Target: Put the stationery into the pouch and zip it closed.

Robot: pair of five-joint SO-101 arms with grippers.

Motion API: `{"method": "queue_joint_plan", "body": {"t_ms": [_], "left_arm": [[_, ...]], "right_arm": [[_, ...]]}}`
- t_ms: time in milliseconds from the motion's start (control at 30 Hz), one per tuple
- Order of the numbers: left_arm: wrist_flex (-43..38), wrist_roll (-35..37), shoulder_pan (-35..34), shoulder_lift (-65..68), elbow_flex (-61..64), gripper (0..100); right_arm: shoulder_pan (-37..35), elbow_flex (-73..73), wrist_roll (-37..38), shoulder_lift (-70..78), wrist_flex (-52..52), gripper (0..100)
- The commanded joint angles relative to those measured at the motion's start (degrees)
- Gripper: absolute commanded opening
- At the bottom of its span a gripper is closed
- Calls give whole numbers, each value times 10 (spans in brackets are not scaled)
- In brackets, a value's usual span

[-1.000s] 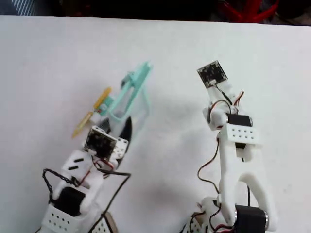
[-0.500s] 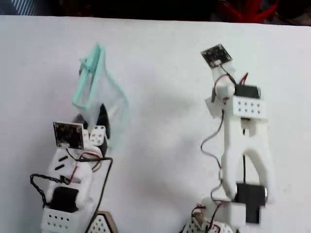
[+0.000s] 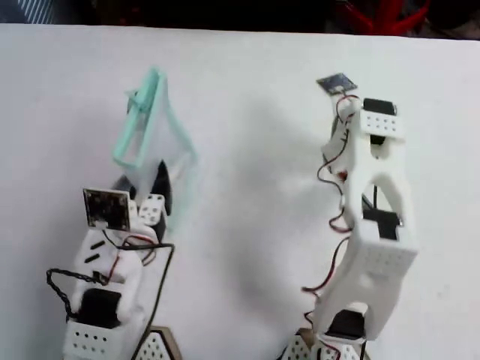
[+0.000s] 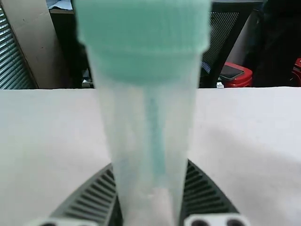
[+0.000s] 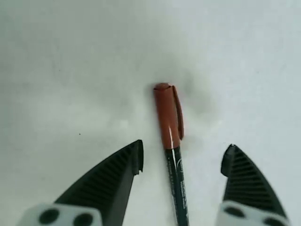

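The pouch (image 3: pixel 154 131), translucent with a teal zipper band, stands upright off the white table (image 3: pixel 247 105) at the left. My left gripper (image 3: pixel 156 196) is shut on its lower end. In the left wrist view the pouch (image 4: pixel 148 117) rises between the two dark fingers (image 4: pixel 94 193), with the teal band uppermost. A pen (image 5: pixel 168 117) with a reddish-brown cap and black barrel lies flat on the table. My right gripper (image 5: pixel 183 149) hangs open just above it, one finger on each side of the barrel. In the high view the right arm (image 3: pixel 371 187) stretches toward the far right of the table.
The table's far edge runs along the back, with a dark room and a red object (image 3: pixel 382 15) beyond it. Bare white surface lies between the two arms and around the pen.
The left arm swung the pouch left and tipped it upright. A yellow item seen beside the pouch one second ago no longer shows. The right arm stretched out toward the far side.
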Motion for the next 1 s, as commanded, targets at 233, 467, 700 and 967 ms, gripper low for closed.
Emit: {"method": "queue_joint_plan", "body": {"t_ms": [233, 467, 700, 967], "left_arm": [[-17, 25, -7, -5, -4, 135], [-17, 25, -7, -5, -4, 135], [-17, 25, -7, -5, -4, 135], [53, 25, 62, -5, -28, 194]], "right_arm": [[7, -119, 39, 114, 14, 136], [7, -163, 35, 128, 39, 18], [-7, -163, 33, 22, 113, 17], [-83, -161, -7, -216, 202, 17]]}}
